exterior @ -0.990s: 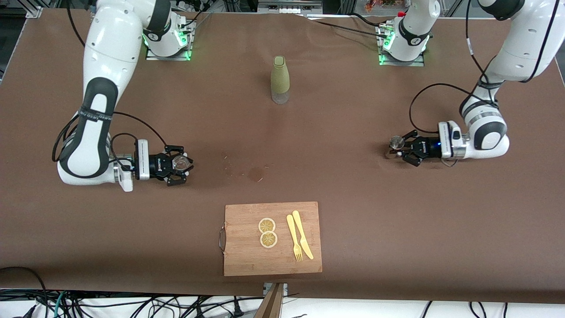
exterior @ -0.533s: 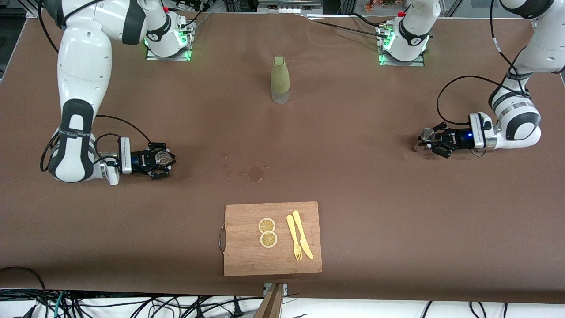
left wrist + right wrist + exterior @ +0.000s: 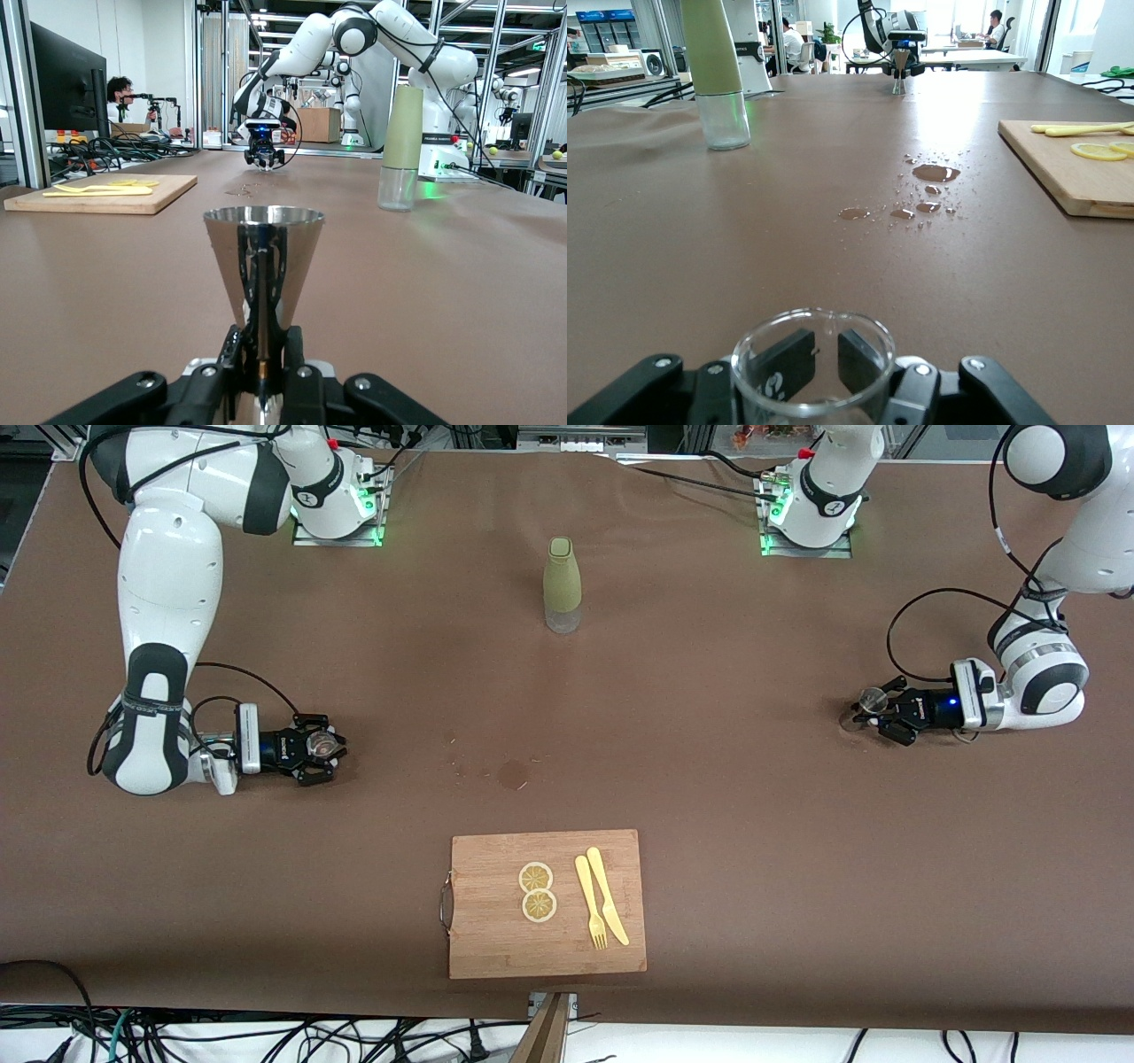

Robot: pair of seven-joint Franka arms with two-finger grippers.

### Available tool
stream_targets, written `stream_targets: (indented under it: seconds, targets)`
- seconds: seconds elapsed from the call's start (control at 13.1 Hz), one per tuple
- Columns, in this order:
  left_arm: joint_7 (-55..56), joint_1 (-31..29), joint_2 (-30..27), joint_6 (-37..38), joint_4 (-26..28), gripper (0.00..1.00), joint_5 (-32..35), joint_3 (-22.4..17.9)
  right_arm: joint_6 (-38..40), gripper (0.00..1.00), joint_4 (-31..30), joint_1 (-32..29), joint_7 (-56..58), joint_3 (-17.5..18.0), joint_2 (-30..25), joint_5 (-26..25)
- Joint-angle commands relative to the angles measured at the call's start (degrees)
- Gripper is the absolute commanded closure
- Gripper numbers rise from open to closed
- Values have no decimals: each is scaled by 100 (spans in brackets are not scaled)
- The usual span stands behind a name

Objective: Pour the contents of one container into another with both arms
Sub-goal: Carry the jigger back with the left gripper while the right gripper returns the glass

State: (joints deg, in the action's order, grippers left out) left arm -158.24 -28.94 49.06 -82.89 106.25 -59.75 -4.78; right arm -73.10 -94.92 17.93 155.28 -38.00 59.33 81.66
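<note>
My left gripper point(image 3: 873, 713) is low over the table toward the left arm's end, shut on the waist of a steel cone-shaped jigger point(image 3: 873, 700). In the left wrist view the jigger point(image 3: 263, 248) stands upright between the closed fingers of the left gripper point(image 3: 263, 352). My right gripper point(image 3: 317, 746) is low toward the right arm's end, shut on a small clear glass beaker point(image 3: 322, 740). The right wrist view shows the beaker point(image 3: 812, 316) upright, its rim open upward, gripped by the right gripper point(image 3: 826, 359). I cannot tell whether either vessel holds liquid.
A green bottle point(image 3: 562, 584) with a clear base stands mid-table toward the robots' bases. Wet spots point(image 3: 512, 772) mark the cloth in the middle. A wooden cutting board point(image 3: 547, 903) with two lemon slices, a yellow fork and knife lies near the front edge.
Both arms have drawn outward toward their own ends of the table, each carrying its vessel. The last half second's shift is small.
</note>
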Motion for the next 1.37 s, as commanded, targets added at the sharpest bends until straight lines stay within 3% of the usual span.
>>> stream_targets:
  seconds: [0.0,0.15,0.23,0.53,0.76,0.99,1.29]
  targets:
    - [-849,-16,358,194,-385,100,122,-76,216,75,228,-158,116,65,193,-10]
    - [-823,-16,367,177,-490,48,122,-76,296,71,255,-167,116,65,211,-1]
    - [-779,-7,367,177,-613,0,122,-93,305,65,264,-184,116,65,220,-10]
    - [466,37,297,98,-1254,0,718,-76,314,54,273,-237,116,47,220,-19]
    - [2361,63,280,-87,-2026,0,1735,-67,375,53,448,-272,116,12,229,-54]
    - [4575,160,8,-78,-2757,0,2887,-50,384,42,668,-334,116,-93,228,-54]
    - [7003,213,-343,-43,-2917,0,3346,-41,410,43,668,-360,222,-102,281,-37]
